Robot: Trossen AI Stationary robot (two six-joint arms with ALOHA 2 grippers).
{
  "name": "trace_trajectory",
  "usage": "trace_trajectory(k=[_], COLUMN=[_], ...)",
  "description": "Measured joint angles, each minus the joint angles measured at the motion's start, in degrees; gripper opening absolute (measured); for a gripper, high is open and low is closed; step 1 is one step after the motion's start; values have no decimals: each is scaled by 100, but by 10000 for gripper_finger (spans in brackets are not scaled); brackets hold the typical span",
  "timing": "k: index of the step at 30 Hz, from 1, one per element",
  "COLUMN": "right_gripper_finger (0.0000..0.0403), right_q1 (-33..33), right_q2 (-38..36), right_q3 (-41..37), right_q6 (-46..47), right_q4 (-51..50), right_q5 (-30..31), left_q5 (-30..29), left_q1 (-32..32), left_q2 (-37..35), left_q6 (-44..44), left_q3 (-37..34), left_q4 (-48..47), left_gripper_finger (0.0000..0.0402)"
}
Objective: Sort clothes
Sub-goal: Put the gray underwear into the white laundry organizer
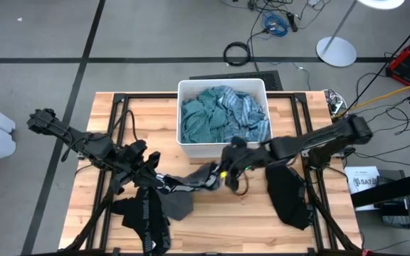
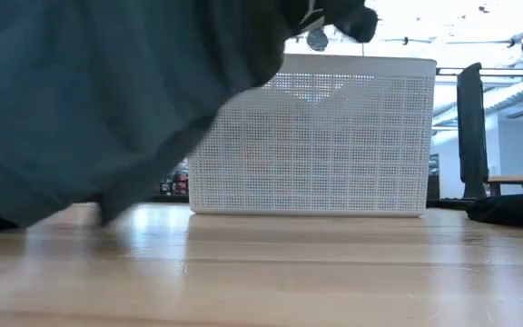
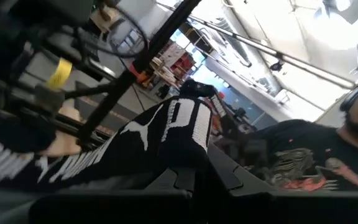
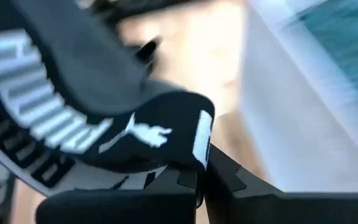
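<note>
Both arms meet over the front-middle of the bench (image 1: 105, 121), a pale wood slab w/ black frame rails showing at its edges. Left gripper (image 1: 156, 176) is pinched shut on one end of the black garment (image 1: 184, 186), soft knit w/ white block lettering; right gripper (image 1: 224, 171) is clamped shut on the other end, so the cloth is strung betw. them, just in front of the white bin (image 1: 188, 89). A separate black garment lies on the bench at the front-left, by the left arm. The bin is a rect. plastic box w/ perforated walls, at the back-middle of the bench, stuffed w/ crumpled teal clothes (image 1: 208, 117) and light blue fabric (image 1: 251, 114) on its right side. A third dark garment (image 1: 287, 195) lies flat nr the front-right corner, apart from the held one. Open wood: back-left corner and the left side are bare, plus a strip right of the bin. Low down, a hanging grey-blue fold (image 2: 89, 100) blocks the left half of the sightline. A person in a dark printed shirt (image 3: 316, 162) sits beyond the bench.
</note>
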Motion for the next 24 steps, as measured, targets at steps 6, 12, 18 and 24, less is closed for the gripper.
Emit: trace_trajectory(k=[6, 12, 18, 24], right_gripper_finger=[0, 0, 0, 0], right_q1=[-109, -34, 779, 1956], right_q2=[-781, -1203, -1363, -1354], right_q3=[0, 0, 0, -455], right_q6=[28, 65, 1202, 3065], right_q4=[-175, -387, -1983, -2400], right_q5=[1002, 1565, 1524, 1453], left_q5=[-165, -254, -157, -695], left_q1=[282, 580, 390, -159], left_q2=[0, 0, 364, 1496], left_q6=[300, 238, -314, -439], left_q3=[2, 2, 4, 4], left_q4=[-242, -1036, -1178, -709], left_gripper_finger=[11, 11, 11, 11])
